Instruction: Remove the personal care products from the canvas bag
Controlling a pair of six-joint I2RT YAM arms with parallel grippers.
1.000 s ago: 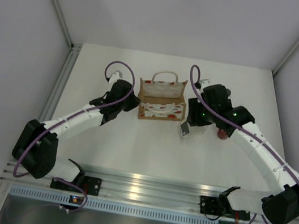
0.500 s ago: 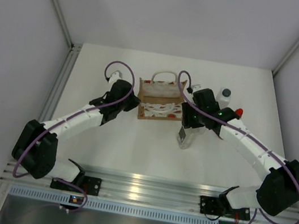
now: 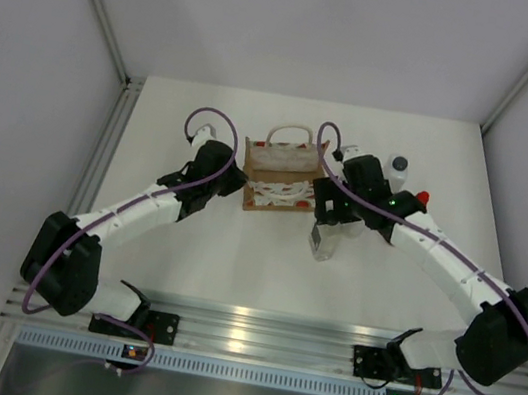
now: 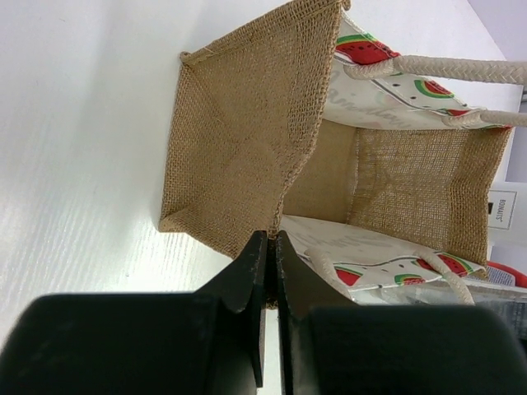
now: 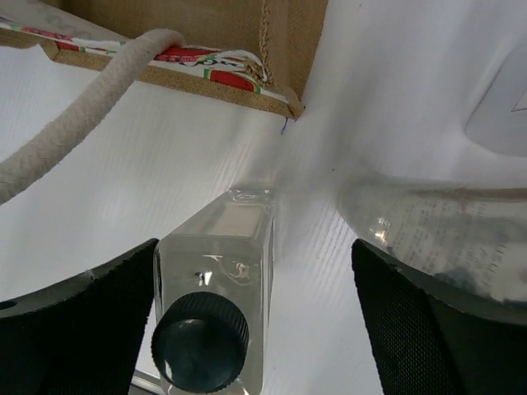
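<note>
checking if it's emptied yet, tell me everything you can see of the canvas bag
The canvas bag is a small boxy tote of coarse tan weave, with white front and back panels printed with watermelon slices and white rope handles. It stands upright, mouth open, on the table. The part of its inside that shows holds nothing. The left gripper is shut on the rim of one side wall.
</note>
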